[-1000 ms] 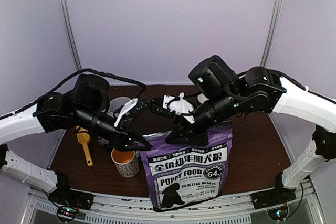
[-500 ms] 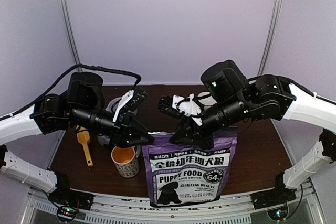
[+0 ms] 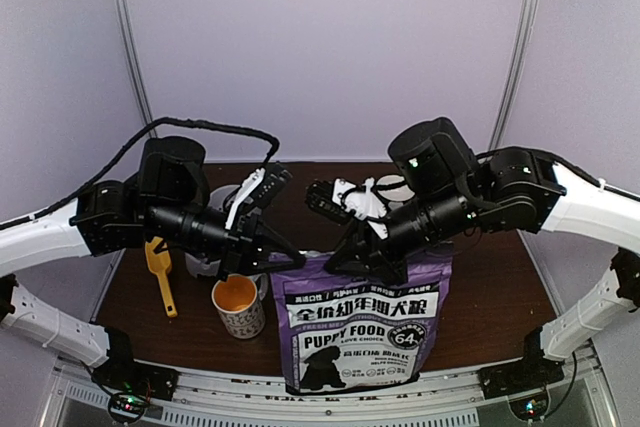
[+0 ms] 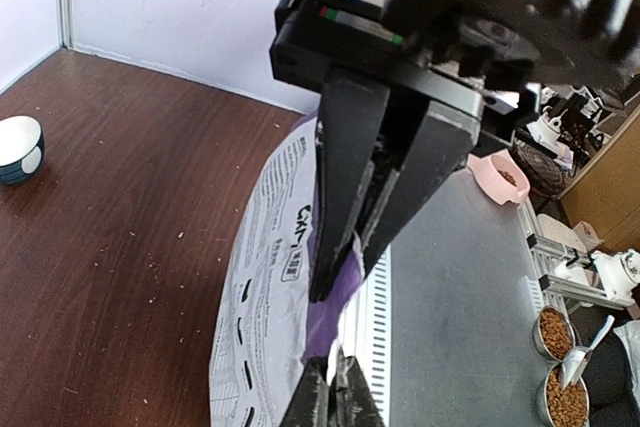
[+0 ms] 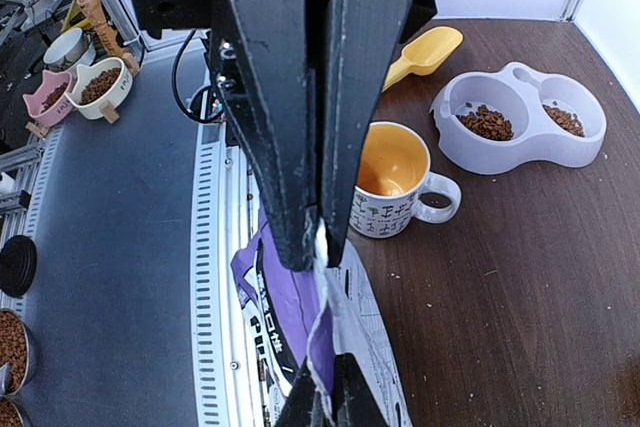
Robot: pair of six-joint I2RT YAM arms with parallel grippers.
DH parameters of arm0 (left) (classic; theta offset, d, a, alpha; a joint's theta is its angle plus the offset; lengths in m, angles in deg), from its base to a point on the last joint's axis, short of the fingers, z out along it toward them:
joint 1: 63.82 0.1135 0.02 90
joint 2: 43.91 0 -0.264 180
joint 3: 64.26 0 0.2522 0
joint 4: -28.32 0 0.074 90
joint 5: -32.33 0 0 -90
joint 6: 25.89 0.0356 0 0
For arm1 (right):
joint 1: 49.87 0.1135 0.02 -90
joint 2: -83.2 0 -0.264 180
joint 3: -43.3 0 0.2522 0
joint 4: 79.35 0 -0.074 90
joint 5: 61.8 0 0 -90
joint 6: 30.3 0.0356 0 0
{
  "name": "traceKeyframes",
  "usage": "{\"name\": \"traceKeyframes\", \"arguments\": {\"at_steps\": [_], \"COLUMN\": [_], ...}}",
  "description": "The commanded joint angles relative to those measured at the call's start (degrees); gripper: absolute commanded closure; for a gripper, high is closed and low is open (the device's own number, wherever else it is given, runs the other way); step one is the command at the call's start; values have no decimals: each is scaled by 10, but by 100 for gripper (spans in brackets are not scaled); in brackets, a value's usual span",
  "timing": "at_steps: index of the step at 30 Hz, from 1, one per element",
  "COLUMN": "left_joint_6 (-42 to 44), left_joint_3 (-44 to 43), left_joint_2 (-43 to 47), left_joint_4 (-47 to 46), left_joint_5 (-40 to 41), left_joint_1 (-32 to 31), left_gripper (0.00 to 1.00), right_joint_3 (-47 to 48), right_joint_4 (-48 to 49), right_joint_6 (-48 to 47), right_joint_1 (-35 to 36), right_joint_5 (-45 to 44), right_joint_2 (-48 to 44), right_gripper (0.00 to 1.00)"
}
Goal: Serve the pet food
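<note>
So both arms are leaning in over the bag (image 3: pixel 356 332), which is standing upright at the near edge of the worktop (image 3: pixel 490 287) with its label facing the camera. The left end effector (image 3: pixel 283 259) is pinching the bag's top edge with its fingers together on the material, and the right end effector (image 3: pixel 335 259) is doing the same just beside it, jaws pressed tight on that same edge. From the wrist views they're facing each other tip to tip, with the purple top bunching up between them. As for the kibble (image 5: pixel 487 122), some is sitting in both wells of the white double bowl (image 5: pixel 520 154) farther back on the left. The orange-lined mug (image 3: pixel 238 309) is sitting just left of the bag, under the left arm, and it's looking empty inside. The yellow scoop (image 3: pixel 160 277) is lying flat on the worktop left of the mug.
</note>
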Motion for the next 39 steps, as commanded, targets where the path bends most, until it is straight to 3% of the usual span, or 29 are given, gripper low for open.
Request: {"name": "traceKeyframes", "arguments": {"at_steps": [1,4,11,15,18,19,20,21,25,29,32,35,39], "left_joint_6": [-7,-8,-8,-6,-5,-5,-3,-1,6,8,7,7,9], "left_joint_3": [10,15,21,19,17,15,12,8,0,-2,5,11,22], "left_joint_2": [-1,12,32,31,28,24,19,13,-10,-14,-1,14,38], "left_joint_4": [-63,-63,-55,-46,-43,-38,-30,-21,-3,-8,-30,-40,-35], "left_joint_5": [-25,-20,-9,-6,-5,-2,1,4,3,8,12,22,43], "left_joint_1": [-1,-1,-1,-1,-2,-1,-1,-1,-4,-4,-4,-4,-4], "left_gripper": [100,100,100,100,100,96,83,77,68,80,98,100,100], "right_joint_3": [-15,-29,-60,-72,-76,-77,-77,-77,-78,-80,-90,-106,-132], "right_joint_4": [32,25,-21,-49,-53,-51,-48,-42,-28,-25,-25,-31,-48], "right_joint_6": [16,14,-1,-11,-13,-12,-11,-9,-2,1,5,8,9], "right_joint_1": [-3,-8,-32,-40,-43,-43,-43,-42,-42,-42,-42,-43,-55], "right_joint_5": [1,-10,-41,-66,-61,-56,-48,-42,-28,-26,-32,-47,-67], "right_joint_2": [-13,-21,-48,-61,-68,-70,-71,-73,-76,-81,-88,-101,-127], "right_gripper": [96,82,75,78,97,100,100,100,100,100,97,86,85]}}
